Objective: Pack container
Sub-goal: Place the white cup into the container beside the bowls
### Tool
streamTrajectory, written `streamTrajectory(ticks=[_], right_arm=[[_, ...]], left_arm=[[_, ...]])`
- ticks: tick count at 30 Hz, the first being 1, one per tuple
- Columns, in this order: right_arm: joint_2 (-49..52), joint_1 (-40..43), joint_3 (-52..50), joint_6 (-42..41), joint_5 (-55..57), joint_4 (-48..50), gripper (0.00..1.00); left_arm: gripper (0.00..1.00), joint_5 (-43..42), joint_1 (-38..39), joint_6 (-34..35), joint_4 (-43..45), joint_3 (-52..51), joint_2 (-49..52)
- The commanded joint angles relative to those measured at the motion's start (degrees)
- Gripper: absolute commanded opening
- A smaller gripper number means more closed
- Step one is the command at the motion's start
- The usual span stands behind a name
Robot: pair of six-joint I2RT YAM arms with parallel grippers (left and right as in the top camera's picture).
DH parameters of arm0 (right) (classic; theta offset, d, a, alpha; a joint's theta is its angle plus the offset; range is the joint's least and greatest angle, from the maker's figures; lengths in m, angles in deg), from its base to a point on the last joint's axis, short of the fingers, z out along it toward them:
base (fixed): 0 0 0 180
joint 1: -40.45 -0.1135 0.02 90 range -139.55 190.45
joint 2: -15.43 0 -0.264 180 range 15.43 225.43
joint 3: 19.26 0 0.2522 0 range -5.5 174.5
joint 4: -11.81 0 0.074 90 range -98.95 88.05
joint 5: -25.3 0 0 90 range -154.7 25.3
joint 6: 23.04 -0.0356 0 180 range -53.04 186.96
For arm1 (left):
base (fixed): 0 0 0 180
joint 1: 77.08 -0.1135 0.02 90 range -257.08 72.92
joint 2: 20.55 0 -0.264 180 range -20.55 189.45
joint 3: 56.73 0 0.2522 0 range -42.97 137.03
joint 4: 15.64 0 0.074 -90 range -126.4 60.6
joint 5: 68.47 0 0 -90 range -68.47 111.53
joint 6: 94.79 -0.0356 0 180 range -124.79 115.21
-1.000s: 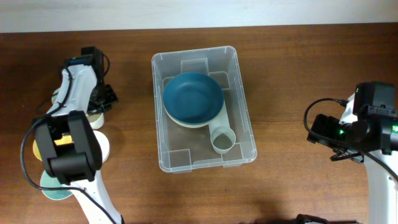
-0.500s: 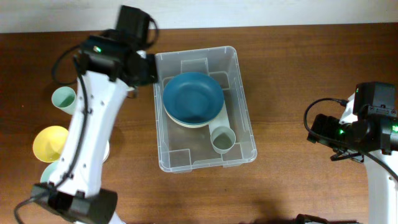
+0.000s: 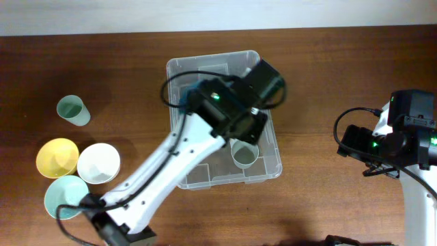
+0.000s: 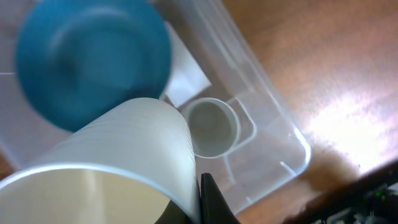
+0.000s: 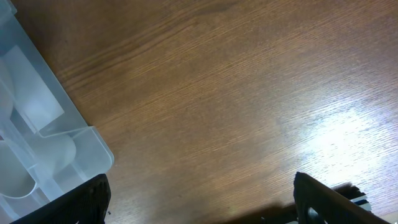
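A: Now, what is changed from half a second ago?

B: The left arm (image 3: 171, 157) has been swung rightward from the container's far-left corner, and its wrist is now held over the middle of the container (image 3: 232, 61). The bowls at the left, covered a second ago, are laid bare. The right arm (image 3: 399, 147) is unmoved.

A: And the hands?

B: The left hand (image 4: 194, 208) is closed on a pale cup (image 4: 112, 162), which is held tilted above the container. The right hand (image 5: 202, 208) is spread wide over bare worktop (image 5: 236, 93), with nothing between its fingers.

A: What is hidden or hard to make out?

B: A dark finger (image 4: 211, 202) is seen on each side of the pale cup's wall. From overhead the blue bowl (image 4: 93, 62) is largely covered by the arm, and the held cup is not seen at all. The left wrist view is blurred.

A: What else is laid about?

B: At the left, a green cup (image 3: 72, 109), a yellow bowl (image 3: 57, 157), a white bowl (image 3: 99, 162) and a teal bowl (image 3: 60, 197) are grouped, well apart from the container, which is set mid-worktop. Inside it, a grey-green cup (image 3: 246, 154) is stood upright just beside the blue bowl, near the right wall.
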Motion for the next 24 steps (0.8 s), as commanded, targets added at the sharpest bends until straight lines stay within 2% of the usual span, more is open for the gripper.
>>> streamTrajectory(ticks=[1,13,14,15,16,18,20,24], right_arm=[[-0.1,-0.2,-0.2,-0.2,0.5,-0.1,0.9],[-0.1,-0.2,-0.2,-0.2,0.5,-0.2,0.9],[-0.1,-0.2,-0.2,-0.2,0.5,-0.2,0.9],[-0.1,-0.2,-0.2,-0.2,0.5,-0.2,0.9],[-0.1,-0.2,-0.2,-0.2,0.5,-0.1,0.9],[-0.1,-0.2,-0.2,-0.2,0.5,-0.1,0.9],[-0.1,-0.2,-0.2,-0.2,0.5,-0.2,0.9],[-0.1,-0.2,-0.2,-0.2,0.5,-0.2,0.9]], left_arm=[[0.01,-1.8,1.9,-0.9,0.1,0.3,4.0],[0.02,-6.5,3.8,-0.9,-1.3,0.3,11.4],[0.09,-6.4,3.8,-0.9,-1.4,0.3,11.4],[0.26,-6.5,3.7,-0.9,-1.4,0.3,11.4],[0.56,-6.5,3.7,-0.9,-1.5,0.3,11.4],[0.7,-6.5,3.7,-0.9,-2.3,0.3,11.4],[0.75,-6.3,3.7,-0.9,-2.9,0.3,11.4],[0.76,0.5,2.1,0.7,-4.0,0.9,10.4]])
